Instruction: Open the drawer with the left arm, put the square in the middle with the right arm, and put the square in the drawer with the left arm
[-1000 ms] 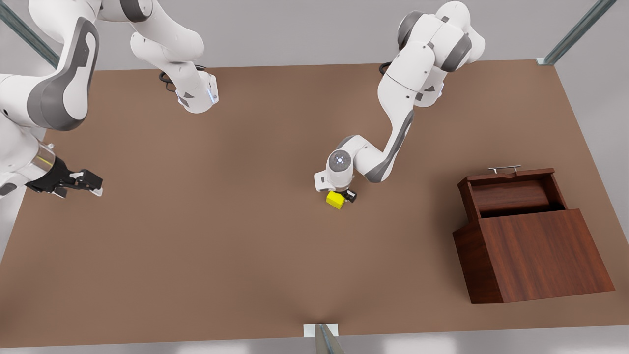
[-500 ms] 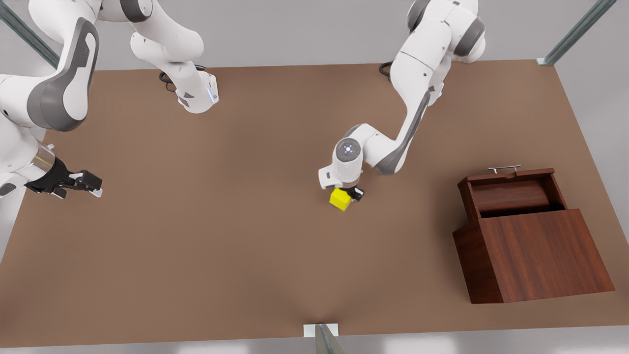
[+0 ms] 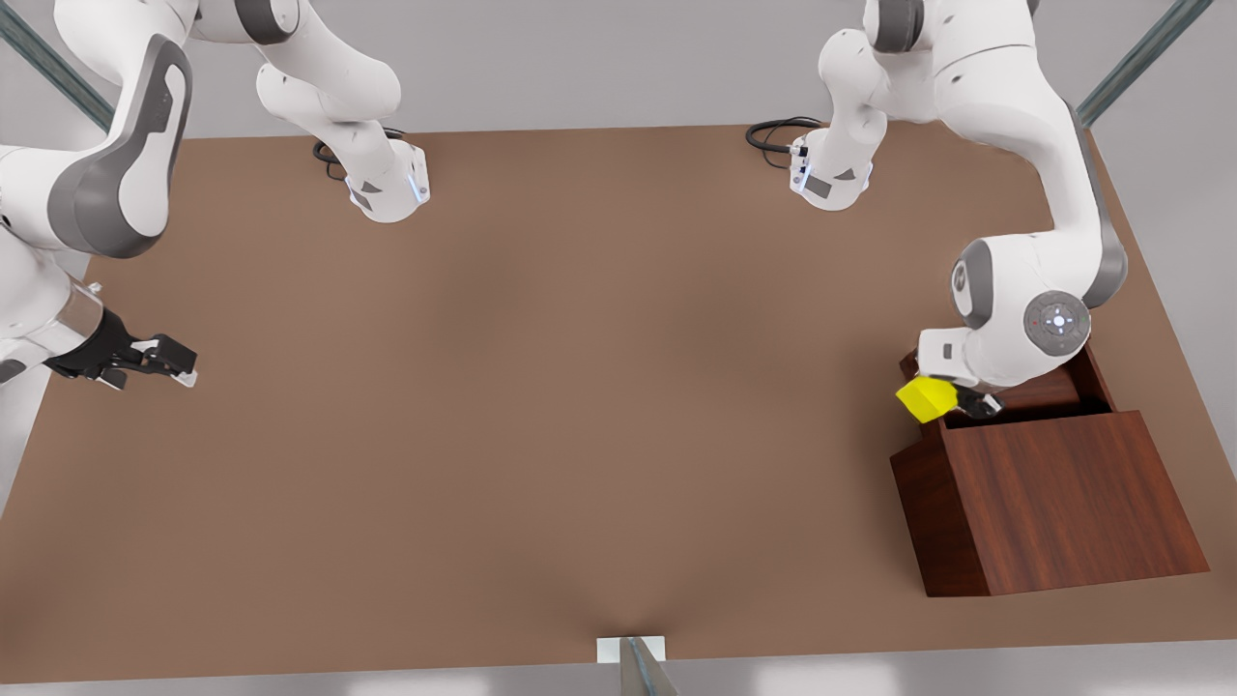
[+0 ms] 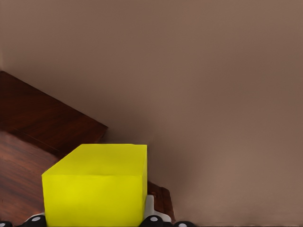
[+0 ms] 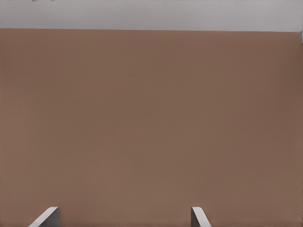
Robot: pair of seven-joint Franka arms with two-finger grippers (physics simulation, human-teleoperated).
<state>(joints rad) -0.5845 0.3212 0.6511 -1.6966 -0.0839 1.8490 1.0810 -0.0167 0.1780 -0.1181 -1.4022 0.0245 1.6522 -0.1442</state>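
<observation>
brown tabletop (image 3: 541,406), left claw (image 3: 952,399) gripping square (image 3: 925,398), unlabelled

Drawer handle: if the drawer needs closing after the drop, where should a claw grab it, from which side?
Grip the silver bar's middle, coming from the far, arm-base side of the cabinet; judging by the drawer's outward pull, the bar faces there. It is hidden now behind the left claw, shut on the yellow cube. The right claw waits, open.

- Brown tabletop (image 5: 151,123), plain, matte.
- Grey wall strip (image 5: 151,13) past table's far edge.
- R gripper (image 5: 124,218): two pale fingertips (image 5: 46,217) spread wide apart, nothing btwn.
</observation>
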